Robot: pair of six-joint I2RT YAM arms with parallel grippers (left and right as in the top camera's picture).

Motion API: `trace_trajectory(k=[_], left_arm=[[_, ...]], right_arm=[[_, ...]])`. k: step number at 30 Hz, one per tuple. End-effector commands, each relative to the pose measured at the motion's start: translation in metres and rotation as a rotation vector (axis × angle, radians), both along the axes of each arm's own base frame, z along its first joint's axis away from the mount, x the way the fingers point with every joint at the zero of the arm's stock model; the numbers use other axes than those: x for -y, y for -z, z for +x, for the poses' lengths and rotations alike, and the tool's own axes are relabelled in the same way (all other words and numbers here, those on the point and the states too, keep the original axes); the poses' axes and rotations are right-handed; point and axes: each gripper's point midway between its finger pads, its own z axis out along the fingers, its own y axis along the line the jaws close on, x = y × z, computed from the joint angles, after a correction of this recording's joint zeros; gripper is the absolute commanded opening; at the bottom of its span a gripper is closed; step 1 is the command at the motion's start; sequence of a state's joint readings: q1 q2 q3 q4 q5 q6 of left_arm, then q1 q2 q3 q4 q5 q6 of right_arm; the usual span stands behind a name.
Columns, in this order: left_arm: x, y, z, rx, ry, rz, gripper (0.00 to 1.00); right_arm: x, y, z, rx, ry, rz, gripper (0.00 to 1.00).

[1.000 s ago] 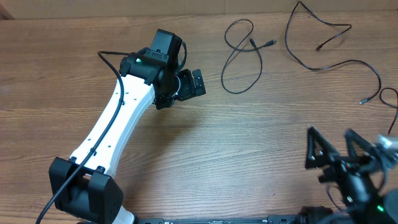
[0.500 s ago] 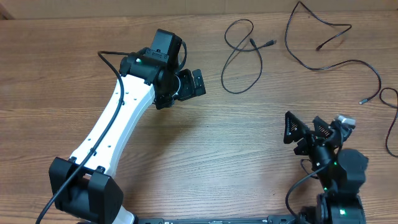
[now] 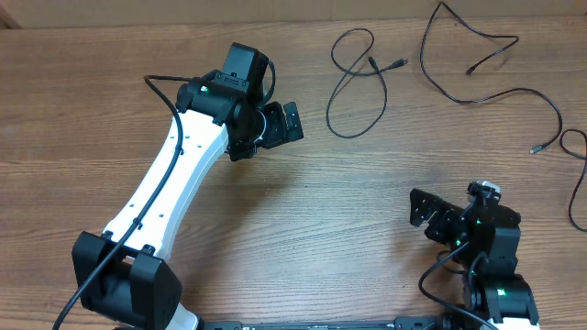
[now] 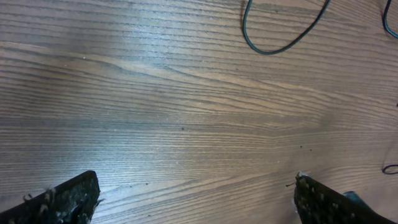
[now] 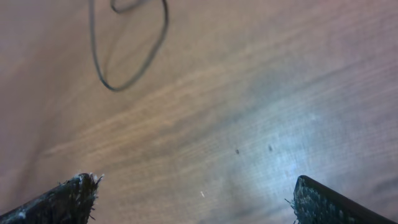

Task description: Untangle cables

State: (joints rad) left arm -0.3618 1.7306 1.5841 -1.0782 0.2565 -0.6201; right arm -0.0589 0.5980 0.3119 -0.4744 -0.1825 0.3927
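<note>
Thin black cables lie apart on the far right of the wooden table. One looped cable [image 3: 353, 87] lies right of my left gripper; its lower loop shows in the left wrist view [image 4: 280, 43] and in the right wrist view [image 5: 127, 56]. A longer cable [image 3: 495, 87] runs from the top edge down to the right. Another strand [image 3: 578, 179] curves along the right edge. My left gripper [image 3: 282, 124] is open and empty, left of the looped cable [image 4: 196, 199]. My right gripper [image 3: 431, 215] is open and empty, low at the front right [image 5: 196, 199].
The white left arm [image 3: 174, 179] stretches diagonally from its base [image 3: 124, 284] at the front left. The right arm's base [image 3: 495, 293] sits at the front right edge. The wooden table [image 3: 303, 220] spreads between the arms.
My right arm has drawn back toward its base and swung its gripper left and down. The left arm and the cables have not moved.
</note>
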Motion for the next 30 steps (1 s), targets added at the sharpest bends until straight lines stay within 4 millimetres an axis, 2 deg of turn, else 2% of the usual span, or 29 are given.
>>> trace_trajectory(k=[1,22,26,30], left_arm=[[-0.001,-0.01,0.002,0.034,0.017,0.0,0.99],[-0.001,-0.01,0.002,0.034,0.017,0.001,1.0],[-0.001,-0.01,0.002,0.034,0.017,0.0,0.99],[-0.001,-0.01,0.002,0.034,0.017,0.001,1.0]], right_arm=[[0.001,0.008,-0.003,-0.031,0.009,-0.002,1.0],[0.001,0.011,-0.003,-0.048,0.009,-0.001,1.0],[0.001,0.005,-0.003,-0.019,0.009,-0.003,1.0],[0.001,-0.009,-0.001,0.047,0.009,-0.006,1.0]])
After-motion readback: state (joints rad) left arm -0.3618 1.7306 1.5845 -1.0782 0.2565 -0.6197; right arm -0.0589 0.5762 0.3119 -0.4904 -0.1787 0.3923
